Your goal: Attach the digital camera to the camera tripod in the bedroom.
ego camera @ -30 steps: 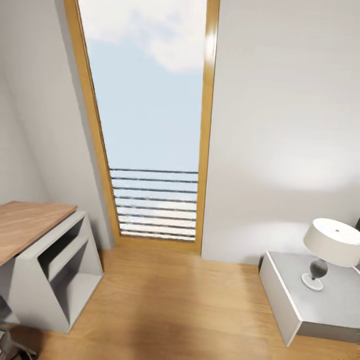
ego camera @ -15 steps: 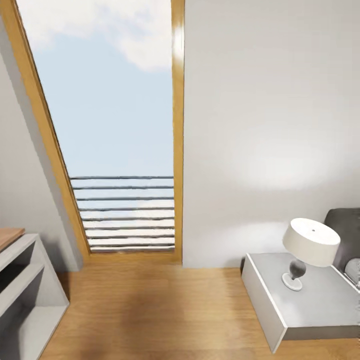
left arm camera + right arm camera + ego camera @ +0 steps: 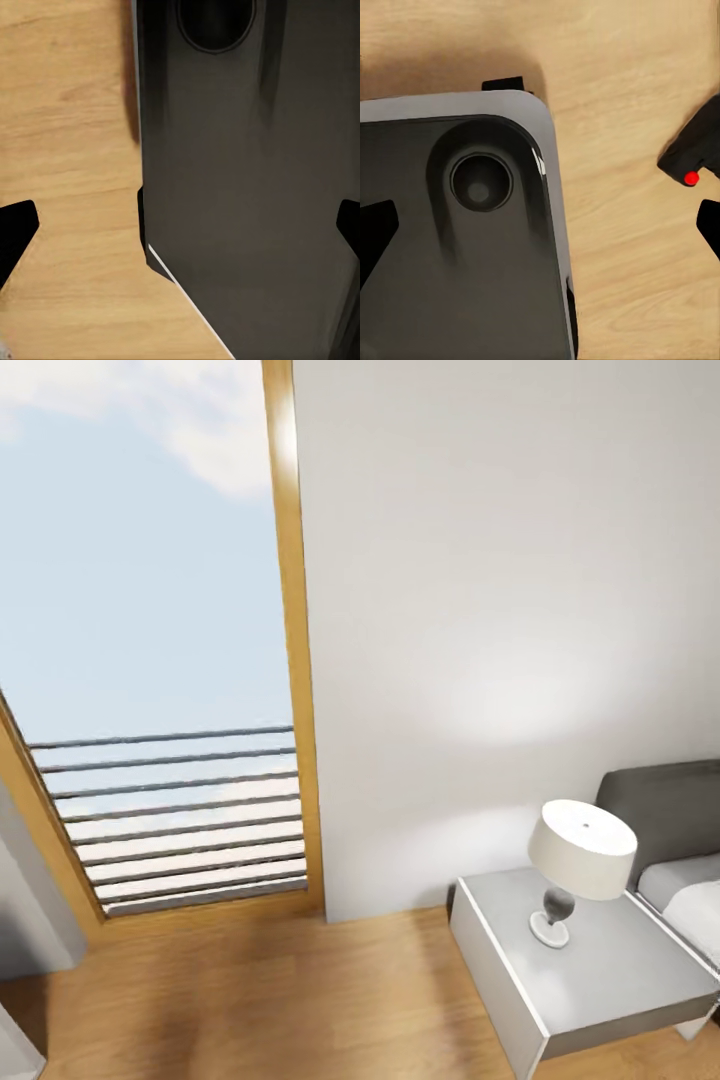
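In the right wrist view the digital camera (image 3: 695, 150), a small black block with a round red button, lies on the light wood plank floor (image 3: 622, 90) beside my own dark base (image 3: 457, 285). My right gripper (image 3: 540, 232) hangs open above the base and floor, its fingertips (image 3: 376, 229) far apart and holding nothing. The left gripper (image 3: 180, 232) is open as well, over the base (image 3: 247, 187) and the floor (image 3: 67, 150). The camera tripod is out of view. The head view looks into the bedroom, with its light grey wall (image 3: 500, 560).
A tall oak-framed glass door (image 3: 285, 660) with a grey railing (image 3: 170, 820) stands at the left. A grey nightstand (image 3: 600, 970) carries a white-shaded lamp (image 3: 580, 850) at the lower right. Behind it are the bed's grey headboard (image 3: 660, 805) and white mattress (image 3: 690, 895).
The head camera has swung to the right: the wooden desk and grey shelf left the picture, and the nightstand, lamp and bed came further in.
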Controlling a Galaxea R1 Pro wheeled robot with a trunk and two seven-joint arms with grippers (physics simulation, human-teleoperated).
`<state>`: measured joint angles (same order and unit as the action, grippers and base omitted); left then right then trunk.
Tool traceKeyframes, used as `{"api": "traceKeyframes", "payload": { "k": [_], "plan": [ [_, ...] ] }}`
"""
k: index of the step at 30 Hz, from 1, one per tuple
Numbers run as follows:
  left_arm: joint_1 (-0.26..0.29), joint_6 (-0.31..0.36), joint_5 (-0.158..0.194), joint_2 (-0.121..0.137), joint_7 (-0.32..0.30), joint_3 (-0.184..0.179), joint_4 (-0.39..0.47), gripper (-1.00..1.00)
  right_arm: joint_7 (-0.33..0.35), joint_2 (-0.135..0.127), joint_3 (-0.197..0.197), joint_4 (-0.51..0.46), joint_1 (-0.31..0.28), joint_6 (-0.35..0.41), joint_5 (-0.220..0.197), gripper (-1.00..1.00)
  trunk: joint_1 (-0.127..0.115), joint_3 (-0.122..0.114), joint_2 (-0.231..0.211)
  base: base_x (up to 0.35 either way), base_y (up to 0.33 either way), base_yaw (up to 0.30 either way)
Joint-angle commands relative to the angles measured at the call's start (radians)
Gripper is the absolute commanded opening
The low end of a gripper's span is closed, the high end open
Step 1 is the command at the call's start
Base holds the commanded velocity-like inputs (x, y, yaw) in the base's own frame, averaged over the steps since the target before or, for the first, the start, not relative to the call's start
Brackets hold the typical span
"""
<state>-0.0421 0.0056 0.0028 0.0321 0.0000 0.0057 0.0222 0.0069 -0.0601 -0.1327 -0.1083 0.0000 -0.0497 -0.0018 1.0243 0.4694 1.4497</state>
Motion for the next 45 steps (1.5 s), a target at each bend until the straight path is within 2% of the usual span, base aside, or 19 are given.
{"api": "traceKeyframes", "payload": {
  "k": [1, 30, 36, 45],
  "plan": [
    [-0.001, 0.001, 0.0, 0.0, 0.0, 0.0, 0.002, 1.0, 0.001, 0.0, -0.005, -0.001, 0.0, -0.002, 0.0, 1.0, 0.001, 0.001, 0.0, 0.336, 0.096, -0.3],
    [-0.001, -0.001, 0.0, 0.009, 0.0, 0.0, 0.002, 1.0, 0.001, 0.0, -0.005, -0.001, 0.0, -0.002, 0.0, 1.0, 0.001, 0.001, 0.0, 0.298, 0.194, -0.299],
    [-0.001, -0.001, 0.0, 0.009, 0.0, 0.0, 0.002, 1.0, 0.001, 0.0, -0.005, -0.001, 0.0, -0.002, 0.0, 1.0, 0.001, 0.001, 0.0, 0.238, 0.2, -0.108],
    [-0.001, -0.001, 0.0, 0.01, 0.0, 0.0, 0.002, 1.0, -0.001, 0.0, -0.004, -0.001, 0.0, -0.002, 0.0, 1.0, 0.001, 0.001, 0.0, 0.051, 0.055, -0.05]
  ]
}}
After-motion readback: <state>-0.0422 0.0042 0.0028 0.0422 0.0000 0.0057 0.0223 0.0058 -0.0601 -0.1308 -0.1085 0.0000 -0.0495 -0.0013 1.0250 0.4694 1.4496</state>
